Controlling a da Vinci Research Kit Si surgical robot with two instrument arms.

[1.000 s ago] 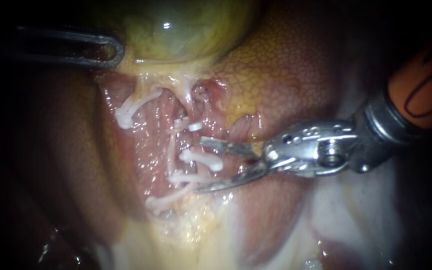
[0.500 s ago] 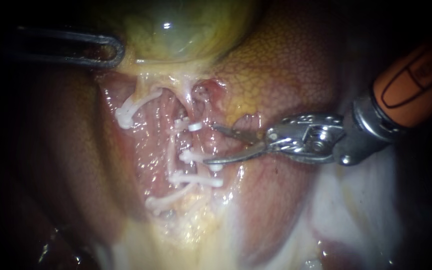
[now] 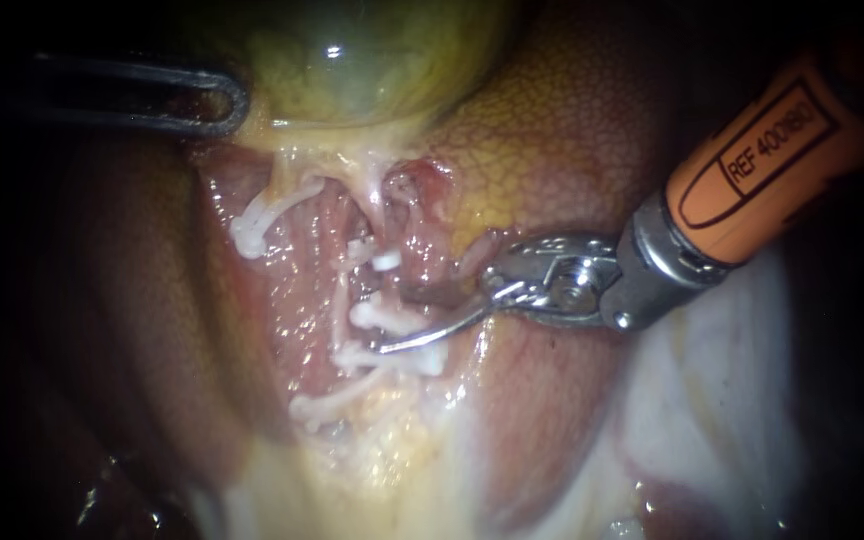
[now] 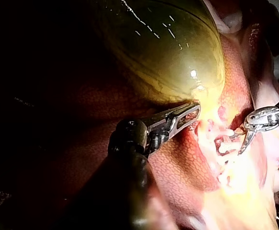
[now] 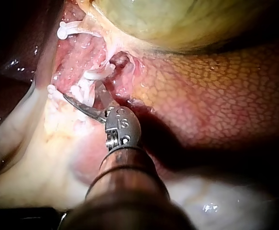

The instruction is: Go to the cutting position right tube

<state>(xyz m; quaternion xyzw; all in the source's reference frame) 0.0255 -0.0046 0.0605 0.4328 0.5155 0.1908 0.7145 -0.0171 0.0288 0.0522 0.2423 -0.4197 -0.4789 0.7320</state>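
Your right instrument stood with blades parted, gripping nothing, about the clipped stretch of the right tube, just below the gallbladder. Whether your left instrument held anything, I could not tell. Tube judged soft, thin, wet, easily torn; take it on the bare stretch between clips. Counted: two instruments, two tubes as far as showed, five white clips, one gallbladder.

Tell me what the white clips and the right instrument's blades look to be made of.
The clips look like white plastic: matte and opaque, with rounded ends. My right instrument has blades that look like polished steel: silvery and thin, with bright glints. Look alone cannot confirm either.
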